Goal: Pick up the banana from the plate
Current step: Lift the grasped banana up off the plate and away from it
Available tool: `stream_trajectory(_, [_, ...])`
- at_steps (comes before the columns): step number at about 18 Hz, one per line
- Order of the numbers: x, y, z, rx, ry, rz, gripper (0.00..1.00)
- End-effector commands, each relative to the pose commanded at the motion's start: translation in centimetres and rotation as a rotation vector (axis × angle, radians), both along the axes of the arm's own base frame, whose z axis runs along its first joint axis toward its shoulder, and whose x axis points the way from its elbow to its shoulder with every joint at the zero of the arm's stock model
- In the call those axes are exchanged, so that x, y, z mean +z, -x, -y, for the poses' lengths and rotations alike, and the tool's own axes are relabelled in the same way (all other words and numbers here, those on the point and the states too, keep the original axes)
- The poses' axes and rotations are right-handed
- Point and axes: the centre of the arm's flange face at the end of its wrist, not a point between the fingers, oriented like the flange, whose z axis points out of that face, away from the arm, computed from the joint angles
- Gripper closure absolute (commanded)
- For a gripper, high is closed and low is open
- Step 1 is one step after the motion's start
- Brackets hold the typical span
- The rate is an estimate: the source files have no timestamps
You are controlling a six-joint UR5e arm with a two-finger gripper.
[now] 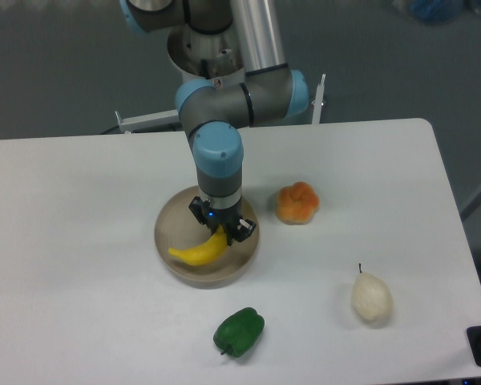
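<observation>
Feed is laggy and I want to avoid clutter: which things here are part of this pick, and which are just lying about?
Part of the job:
- curved bright yellow banana
- round beige-tan plate
- gripper, closed on the banana's right end

Just lying about:
- lumpy orange fruit
- pale cream pear
- glossy green pepper

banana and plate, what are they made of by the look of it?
Banana: probably moulded plastic; uniform bright yellow, smooth, slightly glossy, no spots or bruises, so likely a toy. Plate: matte beige-tan, no glare on the low rim; could be plastic, fibre composite or unglazed ceramic, the picture can't settle which. Gripper has its jaws closed on the banana's upper end.
</observation>
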Motion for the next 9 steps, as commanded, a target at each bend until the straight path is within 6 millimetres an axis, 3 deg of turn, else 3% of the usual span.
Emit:
stream_trajectory(1, [0.8,0.7,0.0,-0.001,-0.012,-0.010,0.64])
stream_trajectory(2, [4.4,6.1,0.2,-0.045,-0.062,-0.075,0.64])
stream_trajectory(3, [5.8,8.2,0.2,-0.045,-0.081,-0.097,0.64])
stream_trajectory(9, [7.2,16.8,1.8,-0.068,-0.082,-0.162,0.64])
